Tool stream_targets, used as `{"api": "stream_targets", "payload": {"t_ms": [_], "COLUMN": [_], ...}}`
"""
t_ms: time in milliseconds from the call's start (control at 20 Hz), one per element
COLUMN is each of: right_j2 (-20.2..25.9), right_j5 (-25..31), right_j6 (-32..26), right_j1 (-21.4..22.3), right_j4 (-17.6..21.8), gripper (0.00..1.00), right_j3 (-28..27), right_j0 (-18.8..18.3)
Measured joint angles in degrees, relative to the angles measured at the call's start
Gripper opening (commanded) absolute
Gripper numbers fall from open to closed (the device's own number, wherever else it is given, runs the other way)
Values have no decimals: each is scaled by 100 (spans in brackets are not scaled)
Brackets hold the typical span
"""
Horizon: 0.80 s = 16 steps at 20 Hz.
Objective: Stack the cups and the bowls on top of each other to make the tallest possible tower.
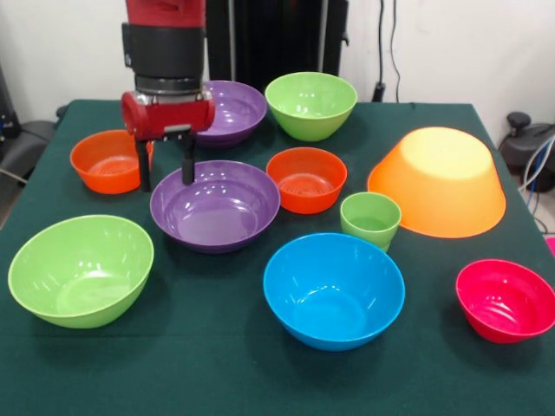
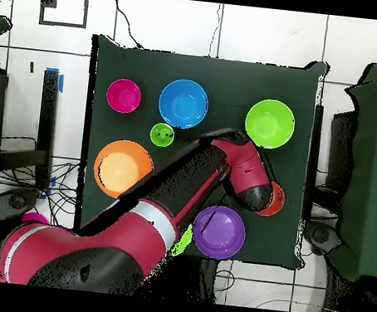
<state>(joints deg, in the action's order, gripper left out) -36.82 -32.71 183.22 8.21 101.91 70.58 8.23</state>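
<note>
Above purple bowl (image 1: 215, 205), gripper (image 1: 165, 170) open, empty.

The bowls (image 1: 215, 206) and the small green cup (image 1: 370, 220) look like smooth, glossy plastic that catches highlights. The tabletop (image 1: 217, 364) wears a matt dark-green cloth. The arm's (image 1: 166, 111) red shell shines.

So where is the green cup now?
In the front view the green cup stands upright right of centre, between the small orange bowl and the overturned yellow-orange bowl, behind the blue bowl.

White wall (image 1: 451, 43) behind; pale tiled floor (image 2: 263, 37); dark green table (image 1: 217, 364).
</note>
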Motion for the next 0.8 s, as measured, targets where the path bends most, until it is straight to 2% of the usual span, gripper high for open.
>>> {"api": "stream_targets", "payload": {"t_ms": [800], "right_j2": [-162], "right_j5": [-1], "right_j6": [13], "right_j1": [-441], "right_j4": [-4], "gripper": [100], "right_j3": [-588], "right_j0": [-51]}}
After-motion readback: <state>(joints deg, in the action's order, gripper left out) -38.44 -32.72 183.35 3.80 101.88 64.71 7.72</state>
